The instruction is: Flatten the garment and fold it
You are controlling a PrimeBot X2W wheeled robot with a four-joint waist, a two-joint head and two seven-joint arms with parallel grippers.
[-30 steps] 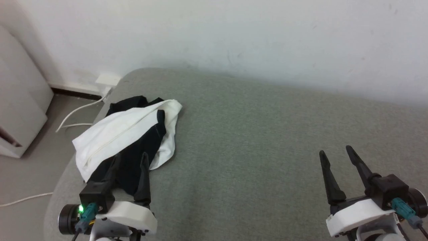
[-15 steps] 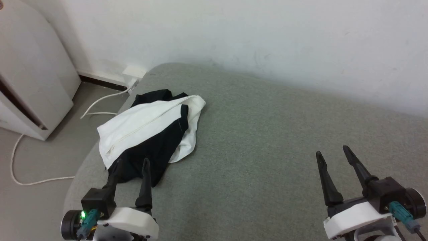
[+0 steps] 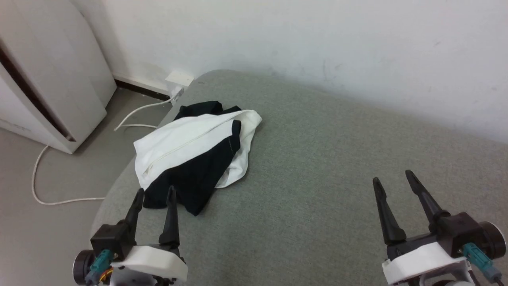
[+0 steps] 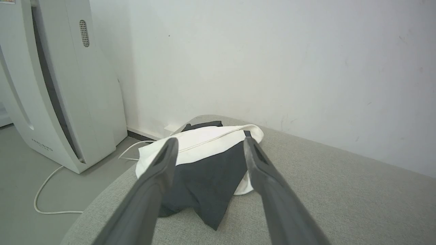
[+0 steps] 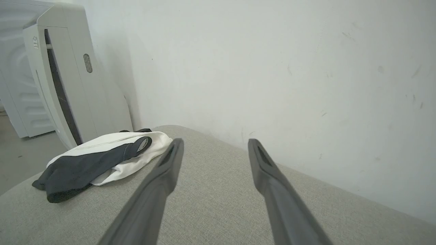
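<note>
Soft matt cloth on a coarse woven cover

The garment (image 3: 186, 139) is limp, matt white and black cloth; the padded surface (image 3: 317, 167) under it wears rough grey-green woven fabric. The left end effector (image 3: 155, 191) and right end effector (image 3: 391, 175) have matt dark plastic fingers (image 3: 171, 214) and smooth white plastic housings. The appliance (image 3: 51, 87) casing looks smooth, faintly glossy.

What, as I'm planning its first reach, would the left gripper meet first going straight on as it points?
Probably the crumpled white-and-black T-shirt: the open left gripper aims at its black near edge, though height above it is unclear.
</note>
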